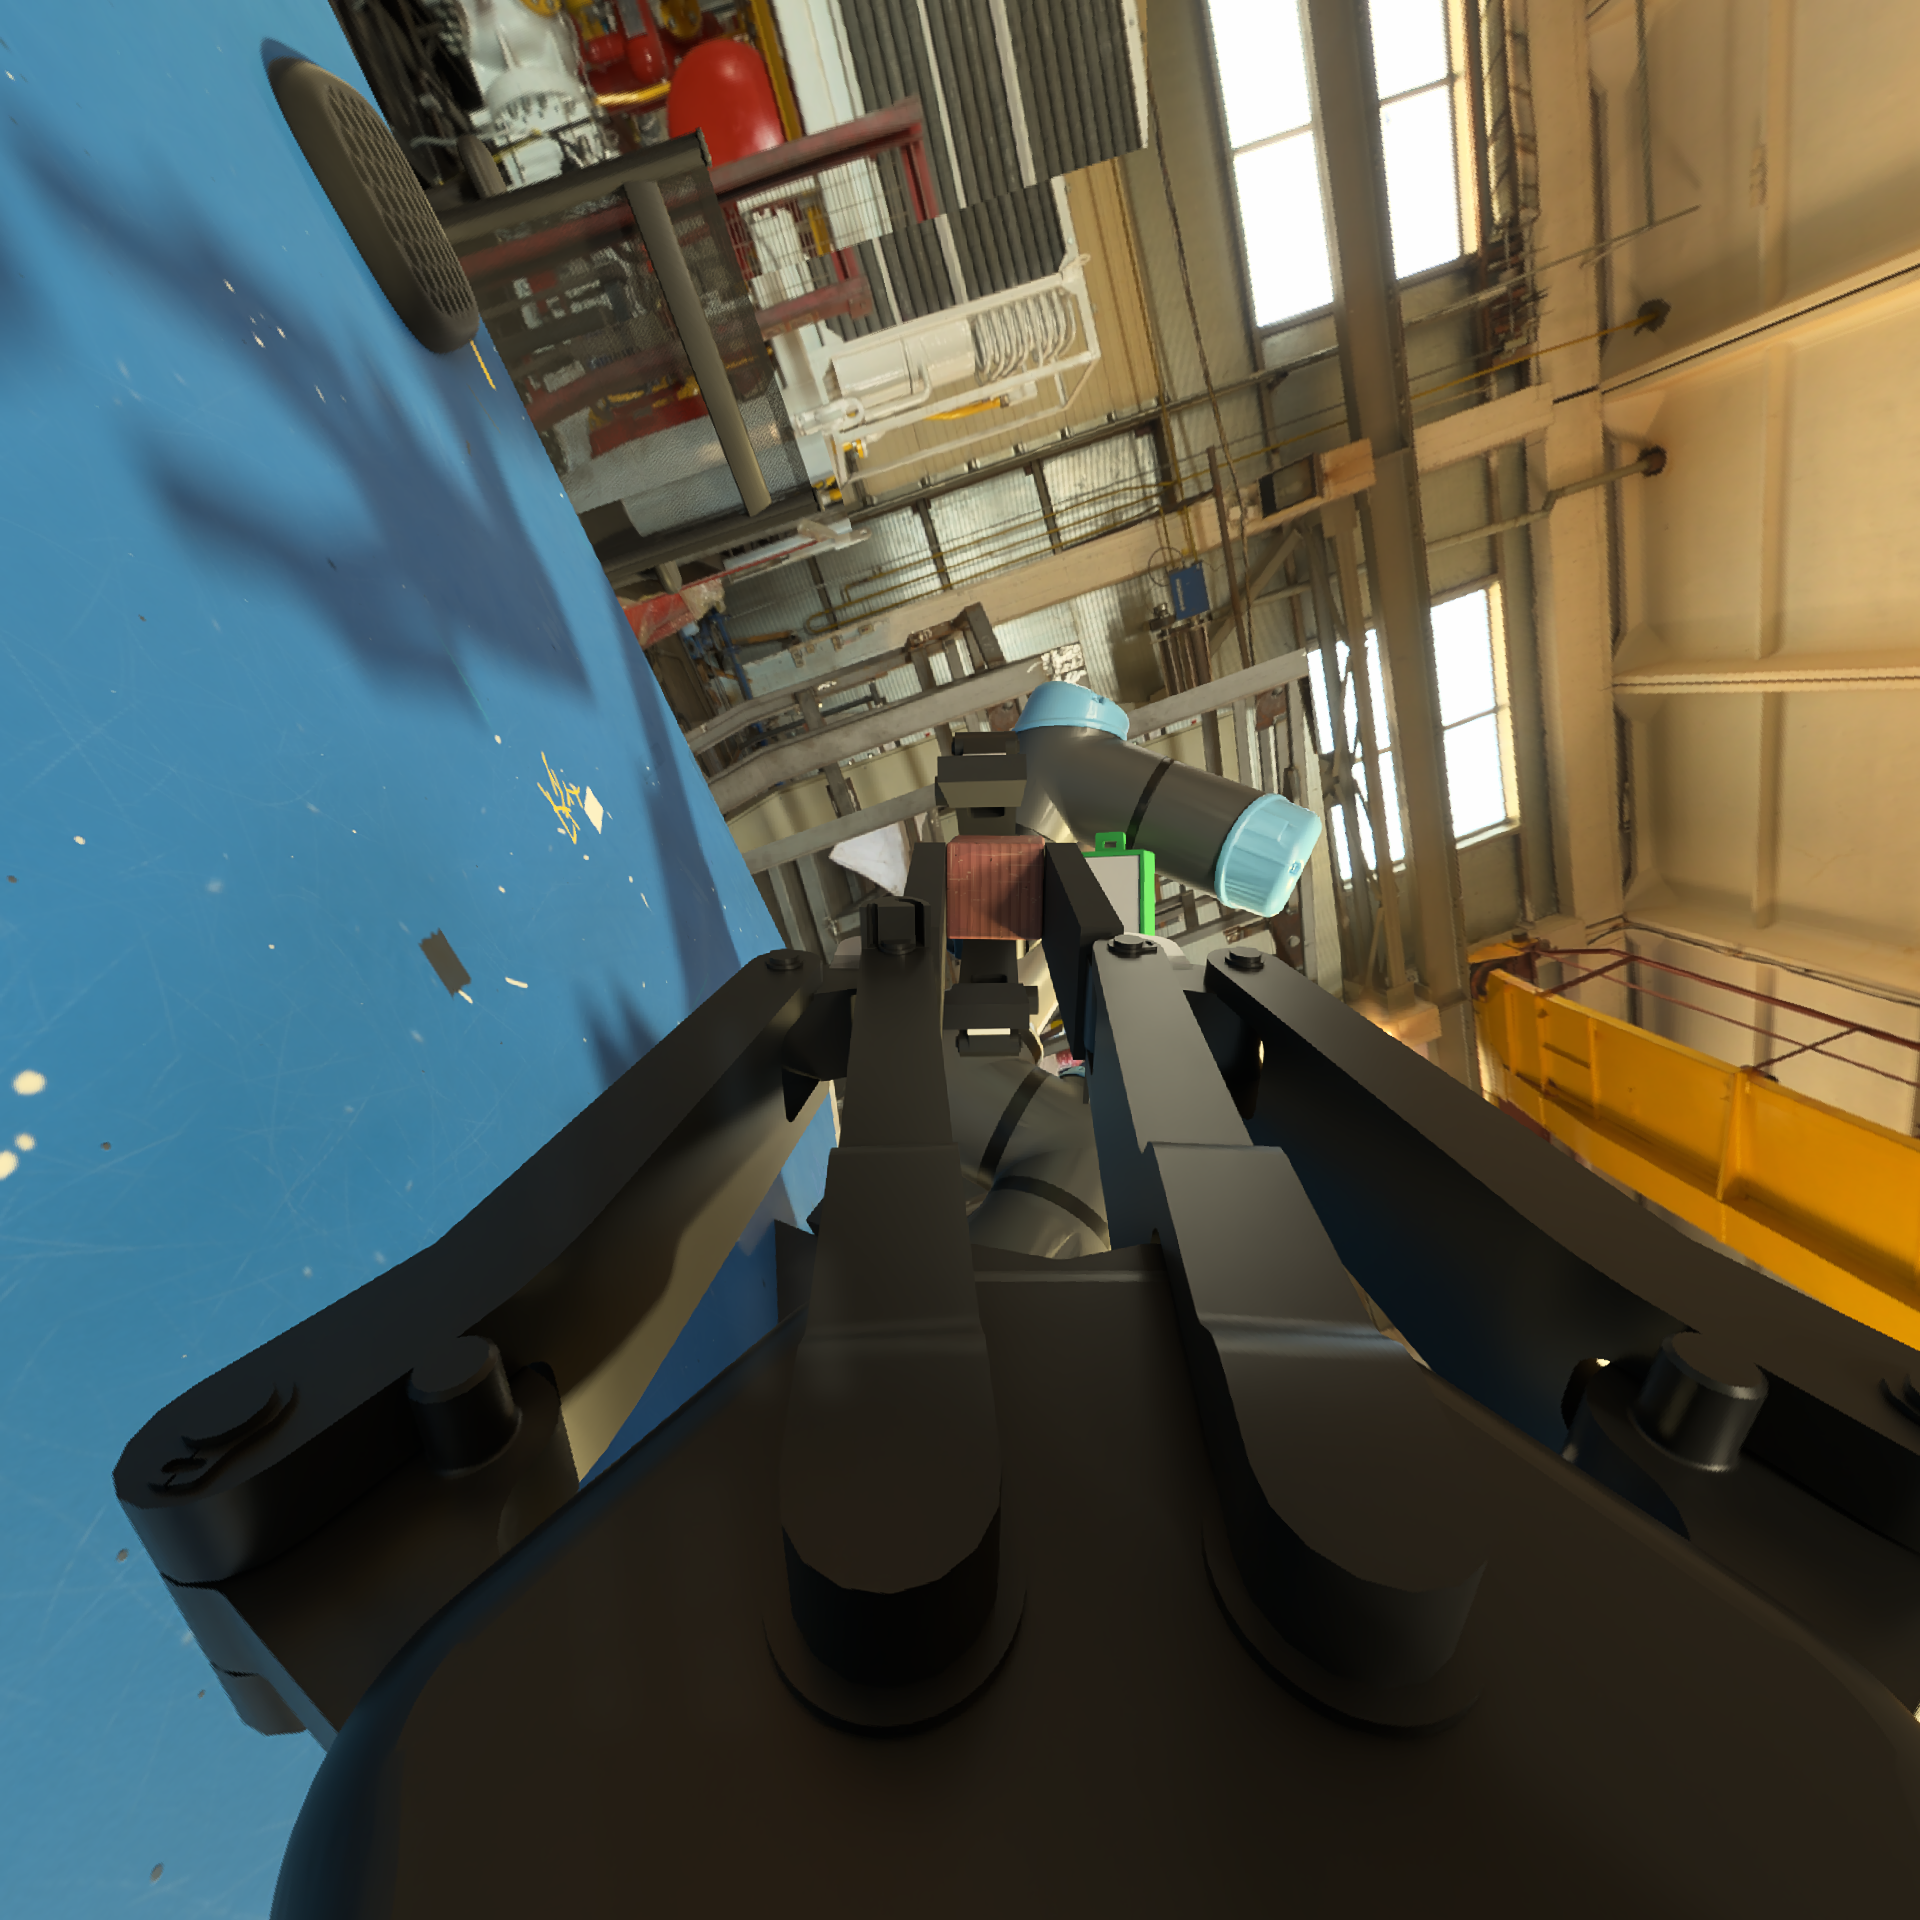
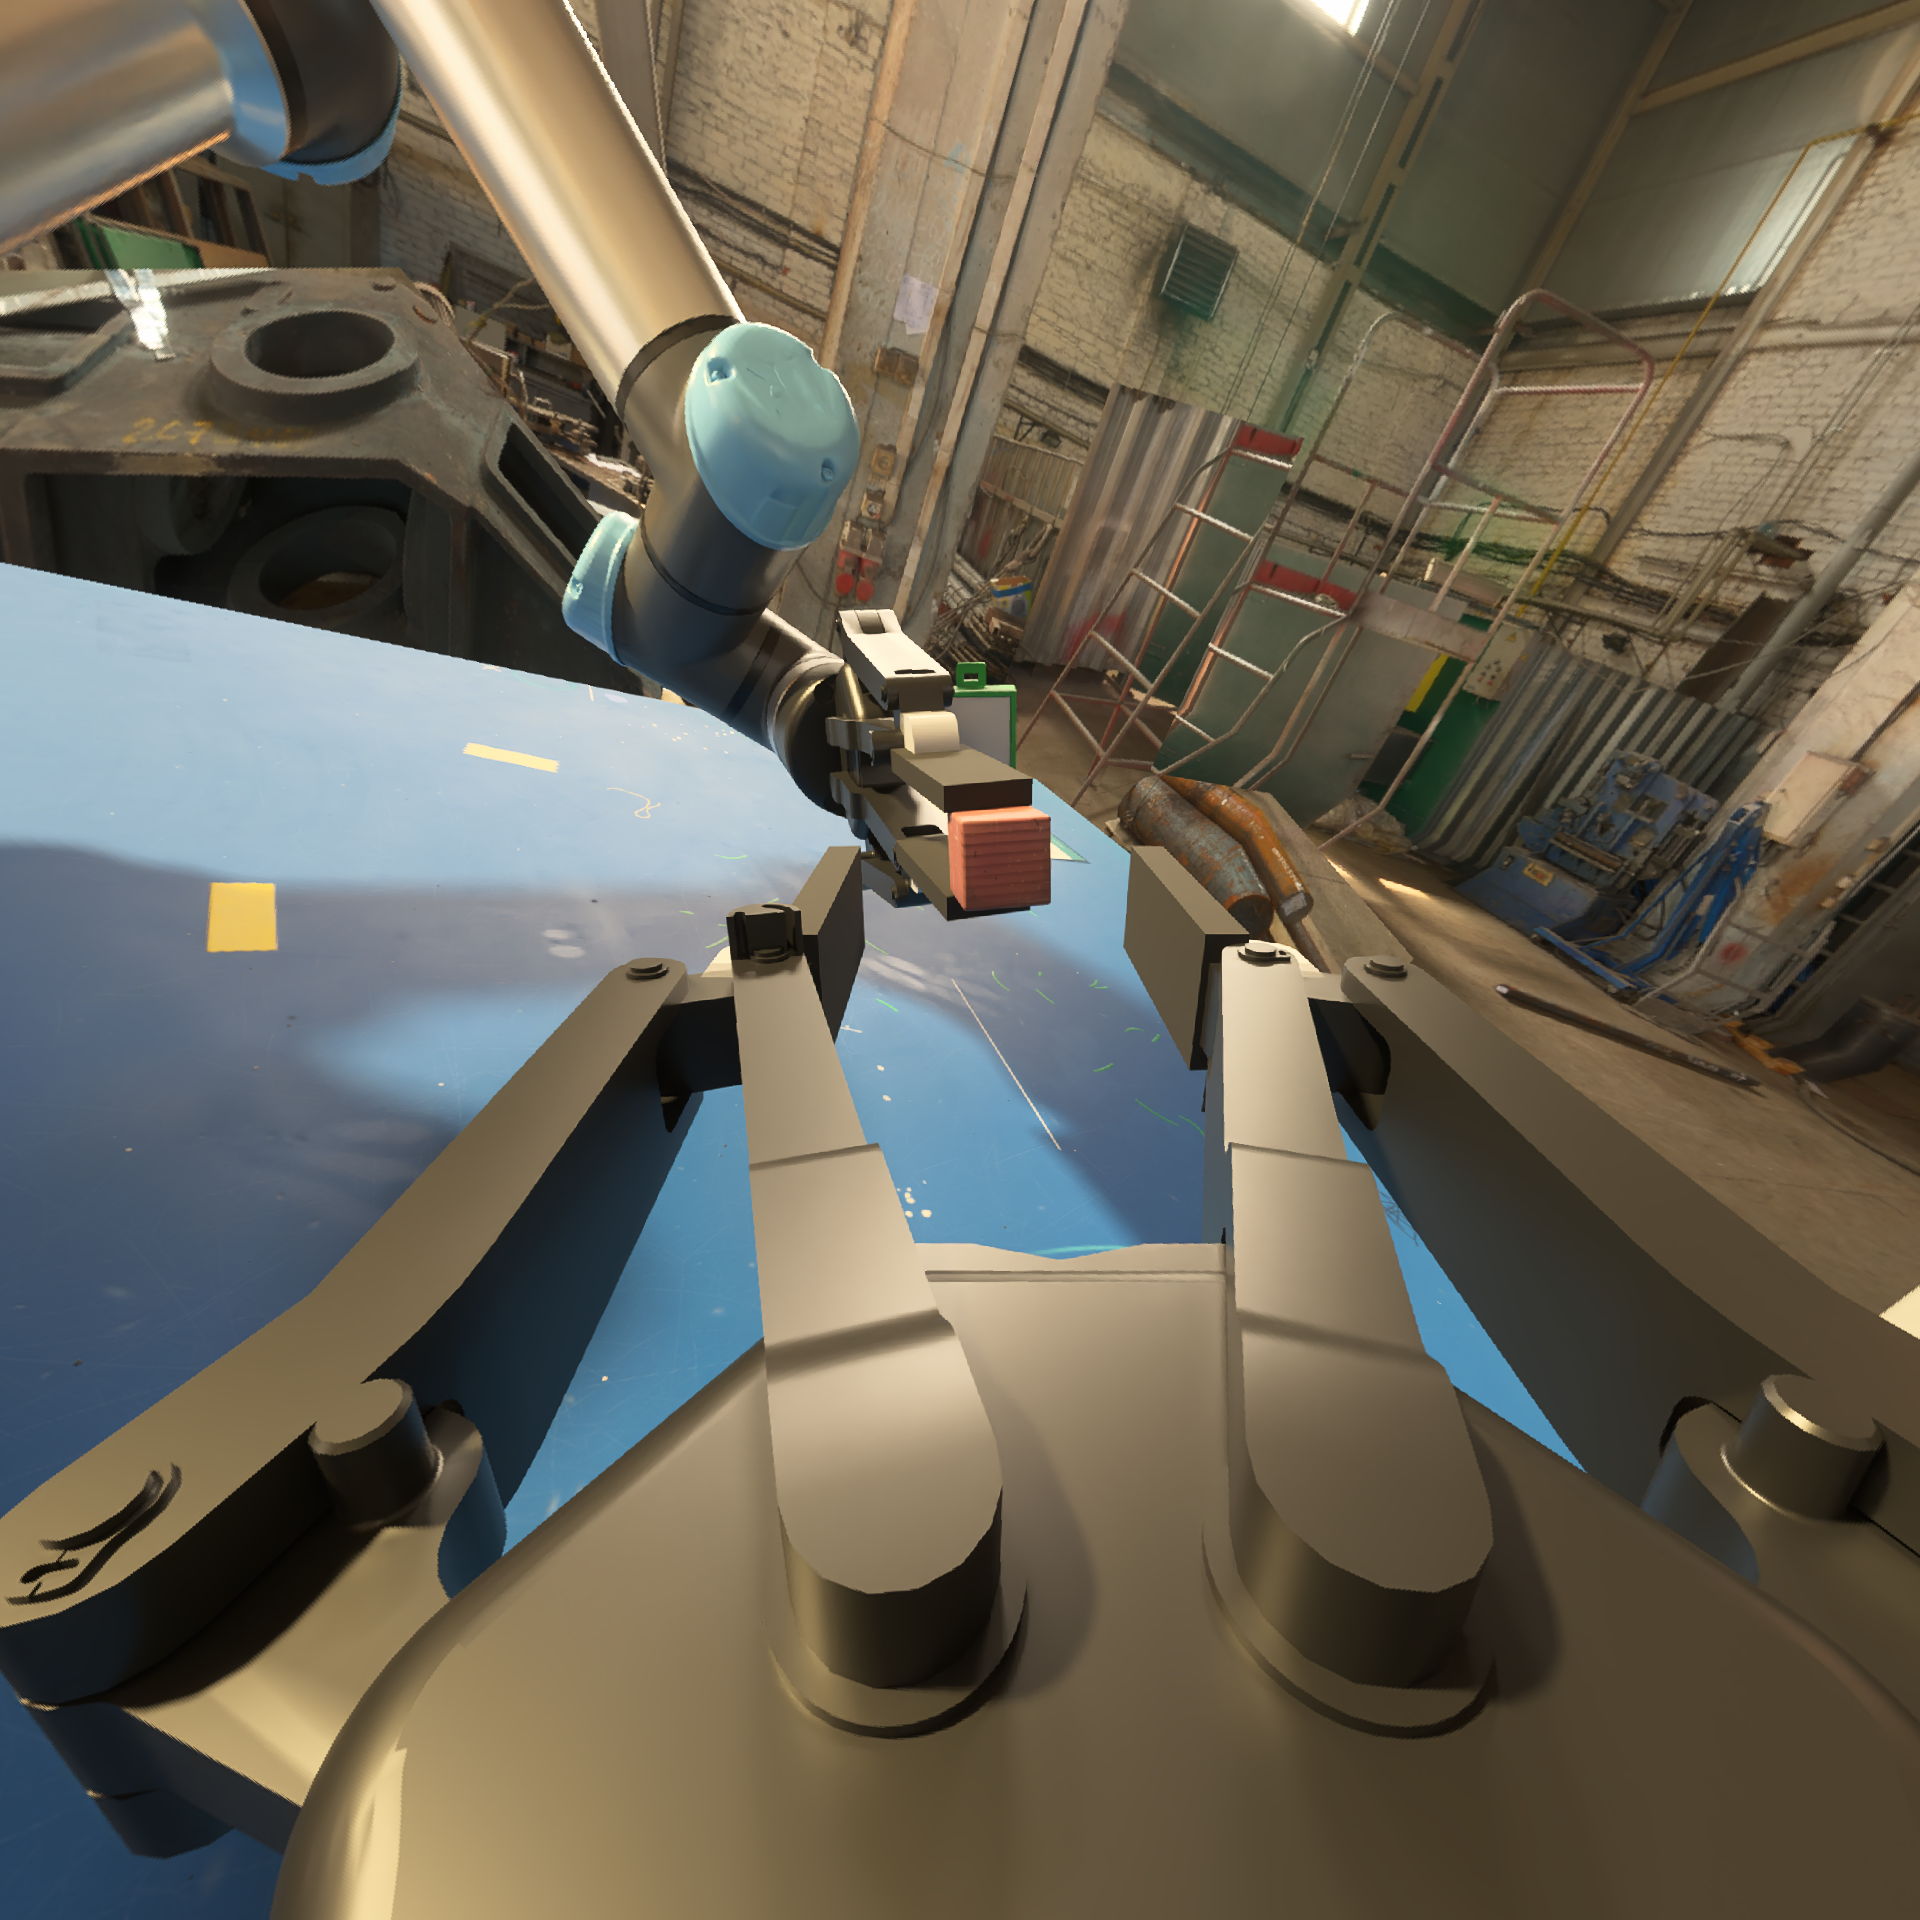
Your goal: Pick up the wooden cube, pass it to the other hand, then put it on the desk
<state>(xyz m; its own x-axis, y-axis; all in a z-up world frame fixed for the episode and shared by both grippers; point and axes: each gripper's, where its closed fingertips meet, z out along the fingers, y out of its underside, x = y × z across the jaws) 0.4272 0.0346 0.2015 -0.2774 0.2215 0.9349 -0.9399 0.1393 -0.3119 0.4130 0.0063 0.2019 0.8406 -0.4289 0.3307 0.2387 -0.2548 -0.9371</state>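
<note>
The wooden cube [image 1: 992, 891] is reddish-brown and sits clamped between my left gripper's [image 1: 995, 904] two pads, held in the air above the blue desk [image 1: 260, 727]. In the right wrist view the same cube [image 2: 1000, 858] shows at the tip of the left gripper, just beyond my right gripper [image 2: 992, 940]. My right gripper is open and empty, its pads spread wider than the cube, one on each side and a little short of it. The right arm's wrist [image 1: 1174, 800] shows behind the cube in the left wrist view.
The left arm's grey and light-blue wrist joints [image 2: 727, 499] reach in from the upper left above the blue desk [image 2: 312, 1039]. A round dark grille [image 1: 379, 203] is set in the desk. The desk edge lies close by, with a workshop hall beyond.
</note>
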